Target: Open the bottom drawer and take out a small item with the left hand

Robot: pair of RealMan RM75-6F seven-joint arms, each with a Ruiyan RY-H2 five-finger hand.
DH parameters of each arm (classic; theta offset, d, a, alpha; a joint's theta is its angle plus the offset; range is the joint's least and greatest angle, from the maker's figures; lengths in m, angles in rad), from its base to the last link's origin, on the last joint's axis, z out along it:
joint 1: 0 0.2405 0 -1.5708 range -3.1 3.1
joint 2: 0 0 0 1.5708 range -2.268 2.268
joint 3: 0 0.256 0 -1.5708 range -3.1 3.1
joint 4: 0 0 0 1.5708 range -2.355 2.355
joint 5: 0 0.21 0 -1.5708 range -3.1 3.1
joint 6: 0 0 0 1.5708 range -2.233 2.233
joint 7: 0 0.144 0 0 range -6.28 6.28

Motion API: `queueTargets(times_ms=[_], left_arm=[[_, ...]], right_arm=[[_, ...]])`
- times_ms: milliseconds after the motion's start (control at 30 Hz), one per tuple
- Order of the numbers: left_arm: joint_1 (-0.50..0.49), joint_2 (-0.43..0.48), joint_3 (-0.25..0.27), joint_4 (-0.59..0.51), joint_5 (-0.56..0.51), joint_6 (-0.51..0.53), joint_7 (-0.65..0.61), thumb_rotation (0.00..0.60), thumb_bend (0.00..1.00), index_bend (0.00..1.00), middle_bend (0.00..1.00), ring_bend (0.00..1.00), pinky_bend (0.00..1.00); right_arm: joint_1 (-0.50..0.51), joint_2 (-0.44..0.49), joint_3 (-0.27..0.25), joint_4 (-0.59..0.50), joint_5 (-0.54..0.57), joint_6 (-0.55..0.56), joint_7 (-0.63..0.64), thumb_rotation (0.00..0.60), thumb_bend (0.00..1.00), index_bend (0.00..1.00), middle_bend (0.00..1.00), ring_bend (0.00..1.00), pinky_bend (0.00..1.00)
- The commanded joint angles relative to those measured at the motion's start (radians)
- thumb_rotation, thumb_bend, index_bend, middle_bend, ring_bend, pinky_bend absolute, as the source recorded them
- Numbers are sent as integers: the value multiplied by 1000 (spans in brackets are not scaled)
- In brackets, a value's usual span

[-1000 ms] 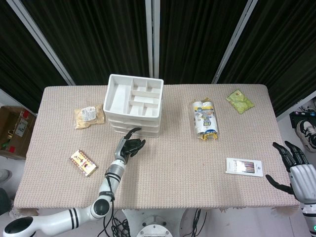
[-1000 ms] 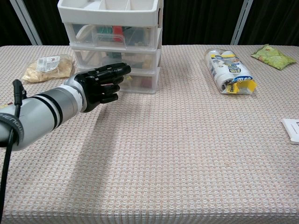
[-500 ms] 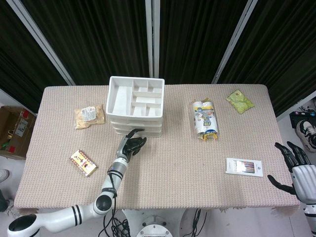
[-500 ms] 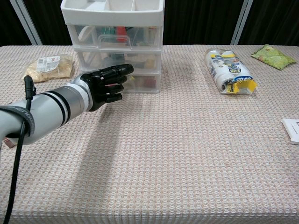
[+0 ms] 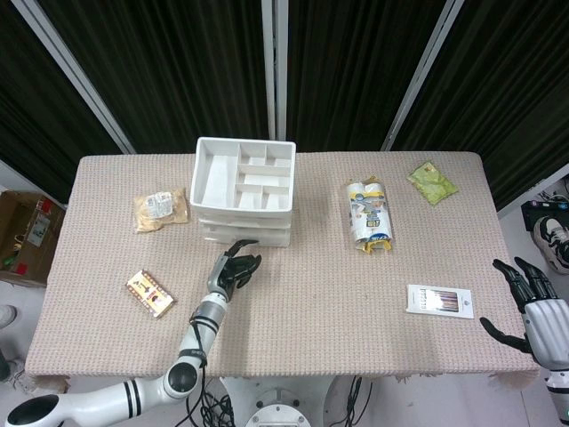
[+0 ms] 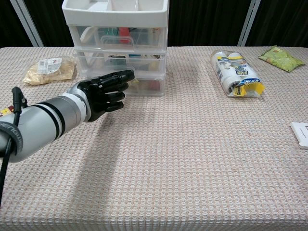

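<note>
Though shut, clear drawers (image 6: 120,60) with jumbled contents; empty top tray (image 5: 244,173)

The clear bottom drawer (image 6: 144,85) of the white drawer unit (image 5: 243,191), apparently closed, sits just beyond the left hand (image 6: 103,91), contents indistinct.

A tan snack bag (image 5: 161,210) lay upper left on the desk (image 5: 311,302), a yellow packet (image 5: 148,293) lower left, a wrapped roll pack (image 5: 370,213) and green pouch (image 5: 432,181) upper right, a pencil box (image 5: 439,299) lower right.
</note>
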Motion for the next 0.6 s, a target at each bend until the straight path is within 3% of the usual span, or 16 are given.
queueTargets(times_ms=[33, 133, 267, 400, 500, 600], left_arm=[[13, 7, 16, -18, 11, 12, 5, 600, 344, 371, 819, 913, 1000], [32, 21, 36, -47, 5, 31, 26, 600, 342, 207, 805, 911, 1000], [63, 63, 96, -112, 19, 81, 102, 600, 343, 143, 795, 910, 1000], [89, 120, 181, -181, 101, 179, 247, 600, 344, 142, 785, 910, 1000], [98, 185, 248, -228, 211, 238, 370, 600, 343, 201, 783, 910, 1000], [86, 249, 278, -251, 320, 273, 480, 600, 342, 262, 783, 910, 1000]], right_arm=[[2, -1, -1, -1, -4, -2, -1, 600, 133, 0, 145, 0, 104], [4, -1, -1, -1, -9, -1, 0, 600, 133, 0, 145, 0, 104], [9, -2, 0, 1, -12, -4, 5, 600, 132, 0, 145, 0, 104], [10, -5, 0, 8, -14, -3, 13, 600, 132, 0, 145, 0, 104], [8, -8, 0, 17, -10, -2, 20, 600, 132, 0, 145, 0, 104], [9, -11, -2, 25, -11, -5, 27, 600, 132, 0, 145, 0, 104]])
